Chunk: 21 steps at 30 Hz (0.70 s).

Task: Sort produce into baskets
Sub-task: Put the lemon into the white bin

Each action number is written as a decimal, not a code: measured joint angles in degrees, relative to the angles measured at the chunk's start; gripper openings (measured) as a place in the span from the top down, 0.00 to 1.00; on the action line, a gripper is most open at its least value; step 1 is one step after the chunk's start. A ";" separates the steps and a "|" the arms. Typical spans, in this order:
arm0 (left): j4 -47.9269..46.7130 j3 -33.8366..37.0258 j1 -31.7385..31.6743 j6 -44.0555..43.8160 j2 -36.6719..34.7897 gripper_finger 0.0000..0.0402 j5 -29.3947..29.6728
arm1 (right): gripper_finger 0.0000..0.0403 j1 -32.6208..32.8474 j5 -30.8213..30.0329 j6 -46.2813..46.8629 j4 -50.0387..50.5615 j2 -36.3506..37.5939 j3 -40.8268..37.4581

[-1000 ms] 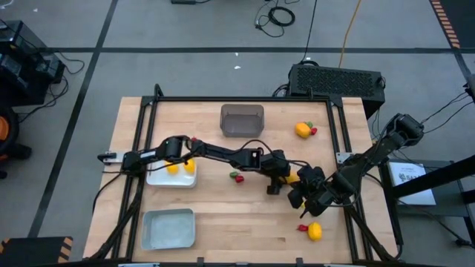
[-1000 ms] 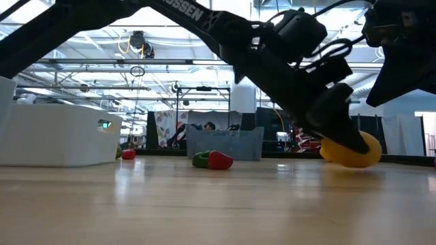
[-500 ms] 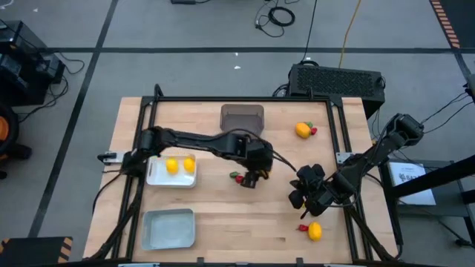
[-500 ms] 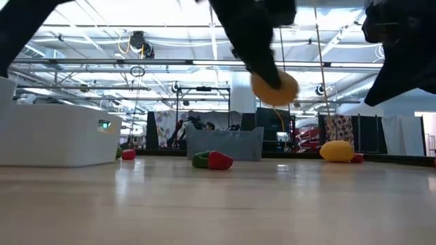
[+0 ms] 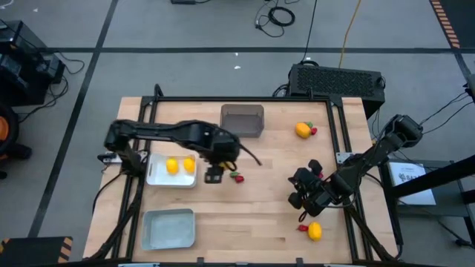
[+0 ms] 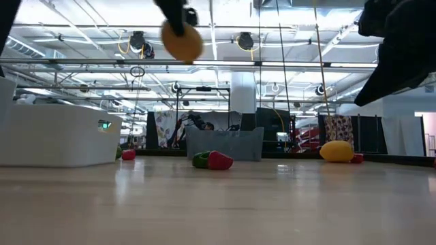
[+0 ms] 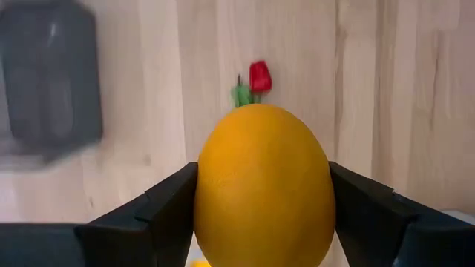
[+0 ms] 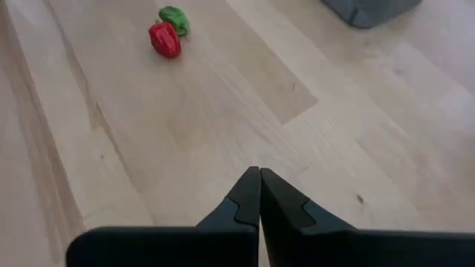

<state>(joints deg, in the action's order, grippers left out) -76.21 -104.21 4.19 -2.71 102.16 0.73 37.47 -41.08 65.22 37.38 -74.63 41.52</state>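
Bright, even light fell from overhead; in the low view, long ceiling strip lamps (image 6: 102, 27) glared white and left the arms as black silhouettes. The pale wood desk (image 5: 267, 211) showed only faint, soft shadows from above. In the left wrist view the dark grey bin (image 7: 48, 78) was smeared with blur, while the orange fruit (image 7: 261, 185) stayed sharp. The right wrist view looked clear, slightly soft at its edges.

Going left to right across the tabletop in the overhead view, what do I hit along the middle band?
White tray with two yellow fruits, then the left gripper carrying a yellow fruit, then the red and green piece, then the right gripper.
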 joint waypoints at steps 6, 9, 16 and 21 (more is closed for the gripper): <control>-0.81 12.43 0.57 -10.58 -11.75 0.34 3.05 | 1.00 0.02 0.01 -3.52 -0.67 0.00 0.00; -0.45 19.55 1.14 -16.29 -17.88 0.34 4.41 | 1.00 0.02 -1.66 -4.82 -0.97 0.00 0.00; 3.60 35.48 1.23 -28.23 -28.03 0.34 5.36 | 1.00 0.01 -4.44 -6.59 -1.35 0.00 0.00; 5.95 45.37 1.92 -31.58 -29.48 0.34 1.24 | 1.00 -0.12 -6.31 -6.91 -1.46 0.01 0.00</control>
<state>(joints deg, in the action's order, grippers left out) -70.26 -58.84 6.12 -34.30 72.68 1.97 37.36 -47.39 58.31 35.92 -74.62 41.52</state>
